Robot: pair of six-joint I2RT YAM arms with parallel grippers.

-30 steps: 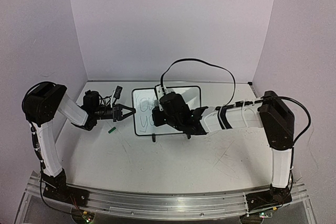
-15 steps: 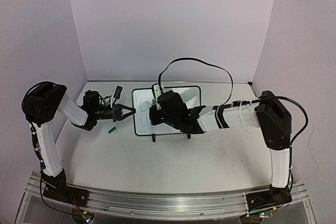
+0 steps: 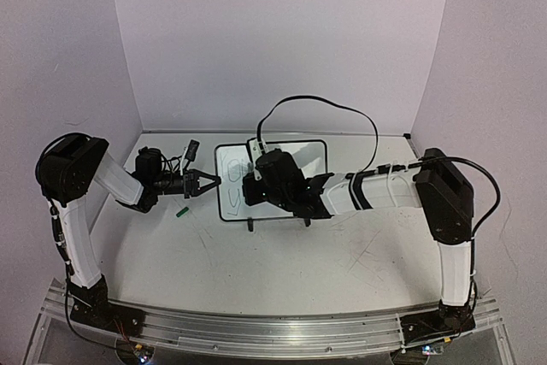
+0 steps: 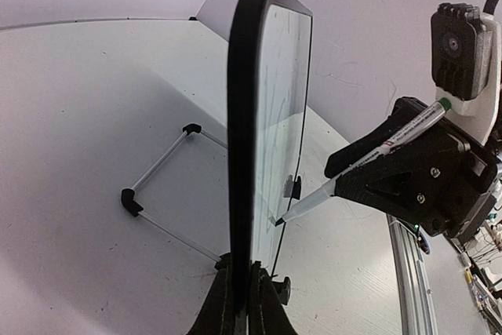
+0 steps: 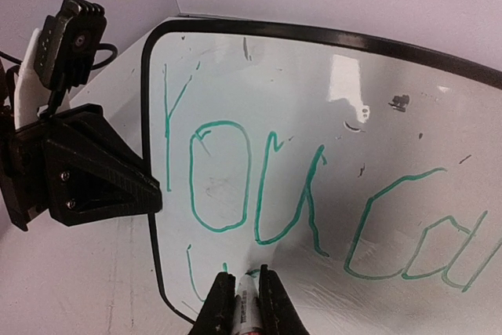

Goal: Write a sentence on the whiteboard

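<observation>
The whiteboard [image 3: 312,160] stands upright on its feet at mid-table. My left gripper [image 3: 214,181] is shut on its left edge; the left wrist view shows the board [image 4: 241,100] edge-on between the fingers [image 4: 223,304]. My right gripper [image 3: 248,187] is shut on a green marker [image 5: 248,311], whose tip touches the board's lower left. The marker [image 4: 392,140] slants down to the board face. The sentence [image 5: 246,178] is in green: the top line reads "You ca", running out of frame. Below it, strokes of a second line begin, partly hidden by my right fingers.
A small green marker cap [image 3: 181,209] lies on the tabletop left of the board, below my left gripper. The board's wire stand [image 4: 157,166] juts out behind it. A black cable [image 3: 325,104] loops above my right arm. White walls close in the table.
My right gripper has moved slightly left along the lower part of the board with the marker. The left gripper and the board have not moved.
</observation>
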